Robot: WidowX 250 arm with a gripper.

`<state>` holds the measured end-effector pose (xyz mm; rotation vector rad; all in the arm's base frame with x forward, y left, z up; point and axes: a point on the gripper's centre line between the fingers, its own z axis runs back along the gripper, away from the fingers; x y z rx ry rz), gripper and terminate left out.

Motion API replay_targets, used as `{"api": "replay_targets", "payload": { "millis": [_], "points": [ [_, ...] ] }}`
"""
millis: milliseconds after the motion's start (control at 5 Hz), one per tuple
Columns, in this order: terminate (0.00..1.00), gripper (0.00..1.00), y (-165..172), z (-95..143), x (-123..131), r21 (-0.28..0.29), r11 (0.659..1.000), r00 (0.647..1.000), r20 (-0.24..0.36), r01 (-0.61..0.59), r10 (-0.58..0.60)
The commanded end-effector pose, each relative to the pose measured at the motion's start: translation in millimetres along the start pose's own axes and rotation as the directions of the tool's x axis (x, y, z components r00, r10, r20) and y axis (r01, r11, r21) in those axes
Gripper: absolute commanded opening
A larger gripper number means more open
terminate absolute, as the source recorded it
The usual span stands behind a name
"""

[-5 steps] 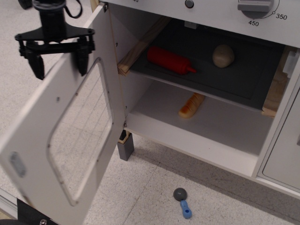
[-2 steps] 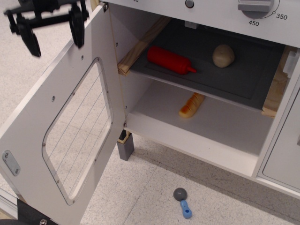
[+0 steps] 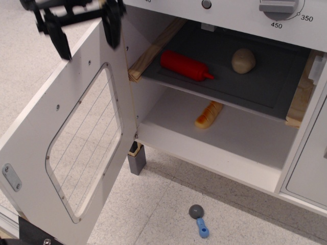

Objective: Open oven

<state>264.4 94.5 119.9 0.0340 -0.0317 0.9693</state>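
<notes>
Oven [image 3: 219, 97] stood at frame right, door [image 3: 71, 148] swung fully wide, same as a moment earlier. Tool [image 3: 87, 30], fingers apart and empty, had shifted right above door's top edge; opening looked done

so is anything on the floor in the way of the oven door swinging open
Nothing visible. The oven door already stands wide open, the gripper above its top edge. The small blue-handled tool lies on the floor off to the side.
</notes>
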Motion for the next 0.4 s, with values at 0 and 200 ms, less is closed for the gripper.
{"api": "replay_targets", "payload": {
  "millis": [0,200],
  "points": [
    [0.0,1.0,-15.9,-20.2,6.5,-0.034,0.996,0.996,0.045,-0.08,0.081],
    [1.0,1.0,-15.9,-20.2,6.5,-0.034,0.996,0.996,0.045,-0.08,0.081]
  ]
}}
